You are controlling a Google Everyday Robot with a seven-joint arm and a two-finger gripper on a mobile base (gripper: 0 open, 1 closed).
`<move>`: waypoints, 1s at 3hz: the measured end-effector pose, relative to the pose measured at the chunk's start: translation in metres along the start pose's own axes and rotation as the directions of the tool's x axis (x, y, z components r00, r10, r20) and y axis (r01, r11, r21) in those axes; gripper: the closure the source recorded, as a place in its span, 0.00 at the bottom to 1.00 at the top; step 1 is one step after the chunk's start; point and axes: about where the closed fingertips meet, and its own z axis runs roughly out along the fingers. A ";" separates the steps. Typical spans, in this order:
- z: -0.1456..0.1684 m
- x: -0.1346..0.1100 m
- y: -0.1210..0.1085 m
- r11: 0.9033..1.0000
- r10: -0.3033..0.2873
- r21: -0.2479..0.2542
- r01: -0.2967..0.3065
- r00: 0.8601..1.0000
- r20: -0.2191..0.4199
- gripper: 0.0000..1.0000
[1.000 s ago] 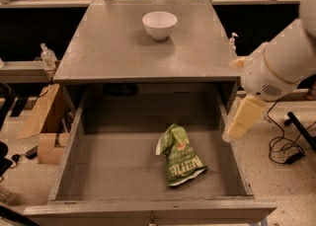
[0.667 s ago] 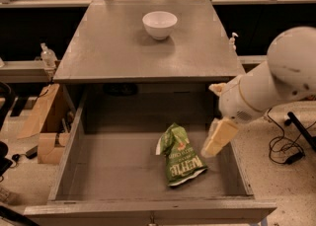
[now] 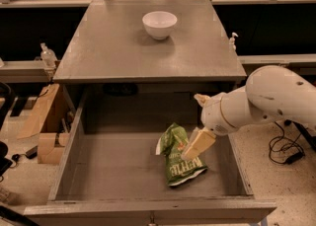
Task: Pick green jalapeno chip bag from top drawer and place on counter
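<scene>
white arm's tool (image 3: 195,146) has swung in from the drawer's right wall and now hangs over the upper half of the small crinkled green chip bag with white lettering (image 3: 183,169). The bag hasn't shifted and lies flat, right of centre in the open grey wooden top drawer (image 3: 66,153). The tool is released; can't tell if touching. Approach looks nearly done, grasp next. The grey matte cabinet-top surface (image 3: 123,55) carries a white bowl (image 3: 159,24) near the back.
</scene>
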 end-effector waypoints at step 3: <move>0.097 0.034 0.019 0.987 0.129 -0.109 -0.121 0.990 0.064 0.00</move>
